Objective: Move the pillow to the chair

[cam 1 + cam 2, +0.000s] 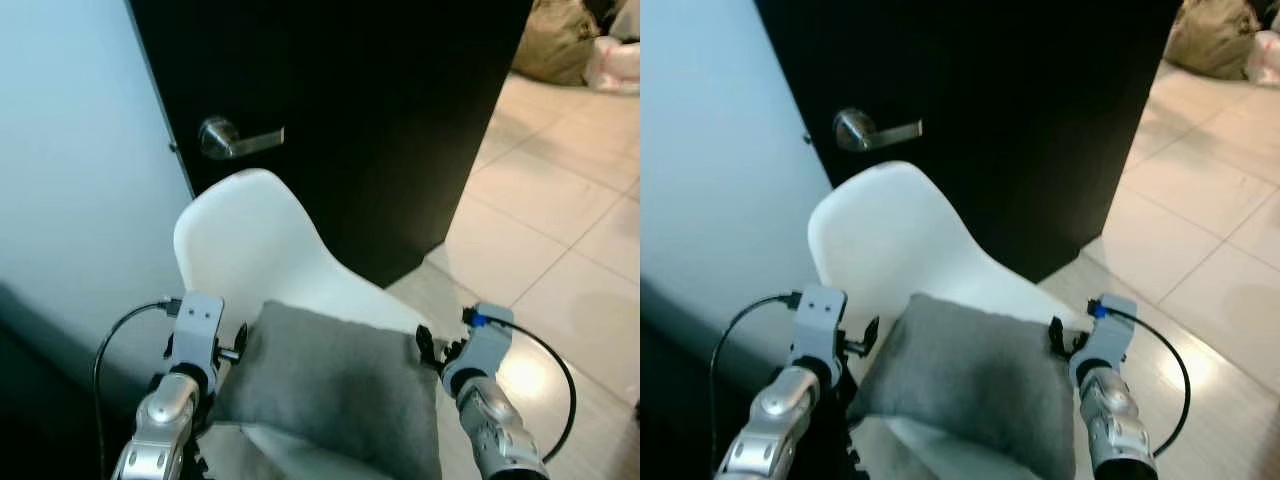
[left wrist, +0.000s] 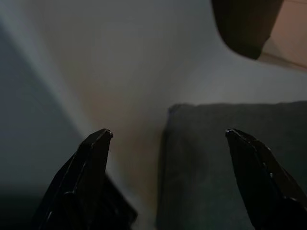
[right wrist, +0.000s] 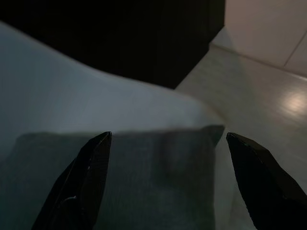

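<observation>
A grey pillow [image 1: 335, 390] lies on the seat of a white shell chair [image 1: 250, 245]. The chair stands against a black door. My left gripper [image 2: 168, 134] is open at the pillow's left edge, and the pillow's corner [image 2: 230, 158] shows just beyond its fingertips. At the pillow's right edge my right gripper [image 3: 168, 136] is open too, with the pillow's far edge [image 3: 144, 167] lying past its tips. From the head, both wrists flank the pillow: the left gripper [image 1: 235, 345] and the right gripper [image 1: 428, 350]. Neither pair of fingers closes on the fabric.
A black door [image 1: 380, 120] with a silver lever handle [image 1: 235, 138] rises right behind the chair. A pale wall [image 1: 70, 160] stands to the left. Light floor tiles [image 1: 560, 230] stretch to the right, with bags [image 1: 575, 40] at the far right.
</observation>
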Robot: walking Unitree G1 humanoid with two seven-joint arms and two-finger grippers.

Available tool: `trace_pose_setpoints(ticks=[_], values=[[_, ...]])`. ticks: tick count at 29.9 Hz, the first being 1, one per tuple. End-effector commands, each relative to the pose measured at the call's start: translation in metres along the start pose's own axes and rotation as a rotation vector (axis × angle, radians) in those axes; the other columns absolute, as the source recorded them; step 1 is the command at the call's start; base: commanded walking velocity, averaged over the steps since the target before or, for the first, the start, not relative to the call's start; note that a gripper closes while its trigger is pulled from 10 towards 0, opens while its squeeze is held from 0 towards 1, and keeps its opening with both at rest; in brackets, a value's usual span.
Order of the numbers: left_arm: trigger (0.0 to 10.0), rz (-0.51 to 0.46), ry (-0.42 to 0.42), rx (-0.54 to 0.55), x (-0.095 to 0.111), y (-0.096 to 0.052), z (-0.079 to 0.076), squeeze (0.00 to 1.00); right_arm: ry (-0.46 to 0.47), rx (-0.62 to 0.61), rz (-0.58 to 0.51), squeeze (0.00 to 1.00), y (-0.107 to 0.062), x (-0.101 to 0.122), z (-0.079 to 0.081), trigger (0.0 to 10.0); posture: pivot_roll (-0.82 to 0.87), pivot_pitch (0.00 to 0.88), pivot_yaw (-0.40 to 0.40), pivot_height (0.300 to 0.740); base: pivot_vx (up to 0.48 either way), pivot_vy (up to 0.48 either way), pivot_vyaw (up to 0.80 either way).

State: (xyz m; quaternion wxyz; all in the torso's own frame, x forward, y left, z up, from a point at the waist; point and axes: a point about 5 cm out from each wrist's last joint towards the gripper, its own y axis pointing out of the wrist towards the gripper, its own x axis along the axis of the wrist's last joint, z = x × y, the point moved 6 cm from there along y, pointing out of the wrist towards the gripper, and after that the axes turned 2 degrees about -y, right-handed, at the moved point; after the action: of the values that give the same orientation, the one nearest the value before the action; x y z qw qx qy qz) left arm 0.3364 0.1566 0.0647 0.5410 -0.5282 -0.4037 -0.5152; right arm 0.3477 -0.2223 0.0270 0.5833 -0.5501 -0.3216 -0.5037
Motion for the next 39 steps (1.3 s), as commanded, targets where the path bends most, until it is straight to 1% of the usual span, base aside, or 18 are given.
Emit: trace_pose_setpoints(ticks=[1,4,6,8,13,14,15,17,20,23,24,27,31,39], values=[[10.0,0.026,0.010,-0.010,-0.009,0.000,-0.004,0.00,0.006,-0.008,0.019,0.00,-0.001,-0.008,0.000,10.0,-0.03,0.054,0.033,0.740,0.000,0.000,0.00],[10.0,0.027,0.026,-0.025,-0.011,0.001,-0.011,0.00,0.009,-0.005,0.019,0.00,0.000,-0.009,0.002,10.0,-0.04,0.052,0.038,0.740,0.000,0.000,0.00],[10.0,0.030,0.027,-0.028,-0.012,0.001,-0.012,0.00,0.009,-0.006,0.019,0.00,0.000,-0.009,0.002,10.0,-0.04,0.051,0.041,0.740,0.000,0.000,0.00],[10.0,0.039,0.015,-0.043,-0.015,0.002,-0.015,0.00,0.009,-0.007,0.019,0.00,0.000,-0.010,0.002,10.0,-0.04,0.052,0.042,0.740,0.000,0.000,0.00],[10.0,0.062,0.007,-0.042,-0.023,0.002,-0.019,0.00,0.006,-0.019,0.036,0.00,0.001,-0.014,0.002,10.0,-0.04,0.049,0.043,0.740,0.000,0.000,0.00],[10.0,0.084,0.002,-0.030,-0.030,0.000,-0.019,0.00,-0.045,-0.003,0.041,0.00,0.000,-0.016,0.006,10.0,-0.05,0.050,0.046,0.740,0.000,0.000,0.00],[10.0,0.084,0.002,-0.030,-0.030,0.000,-0.019,0.00,-0.045,-0.003,0.041,0.00,0.000,-0.016,0.006,10.0,-0.05,0.050,0.046,0.740,0.000,0.000,0.00],[10.0,0.107,-0.006,-0.018,-0.039,-0.006,-0.019,0.00,-0.056,0.005,0.047,0.00,-0.001,-0.019,0.007,10.0,-0.04,0.051,0.044,0.740,0.000,0.000,0.00],[10.0,0.116,-0.003,-0.029,-0.044,-0.012,-0.022,0.00,-0.054,0.006,0.052,0.00,-0.002,-0.022,0.007,10.0,-0.04,0.053,0.044,0.740,0.000,0.000,0.00],[10.0,0.114,-0.004,-0.040,-0.045,-0.013,-0.025,0.00,-0.055,0.007,0.054,0.00,-0.002,-0.023,0.007,10.0,-0.04,0.053,0.043,0.740,0.000,0.000,0.00],[10.0,0.106,-0.016,-0.043,-0.043,-0.013,-0.025,0.00,-0.056,0.009,0.054,0.00,-0.002,-0.023,0.008,10.0,-0.04,0.053,0.043,0.740,0.000,0.000,0.00],[10.0,0.099,-0.037,-0.047,-0.041,-0.011,-0.027,0.00,-0.069,0.027,0.047,0.00,-0.002,-0.022,0.012,10.0,-0.04,0.051,0.043,0.740,0.000,0.000,0.00],[10.0,0.098,-0.045,-0.050,-0.040,-0.008,-0.030,0.00,-0.069,0.036,0.040,0.00,-0.001,-0.020,0.014,10.0,-0.04,0.051,0.043,0.740,0.000,0.000,0.00],[10.0,0.117,-0.060,-0.049,-0.044,-0.007,-0.035,0.00,-0.070,0.030,0.044,0.00,-0.002,-0.021,0.012,10.0,-0.04,0.052,0.043,0.740,0.000,0.000,0.00]])
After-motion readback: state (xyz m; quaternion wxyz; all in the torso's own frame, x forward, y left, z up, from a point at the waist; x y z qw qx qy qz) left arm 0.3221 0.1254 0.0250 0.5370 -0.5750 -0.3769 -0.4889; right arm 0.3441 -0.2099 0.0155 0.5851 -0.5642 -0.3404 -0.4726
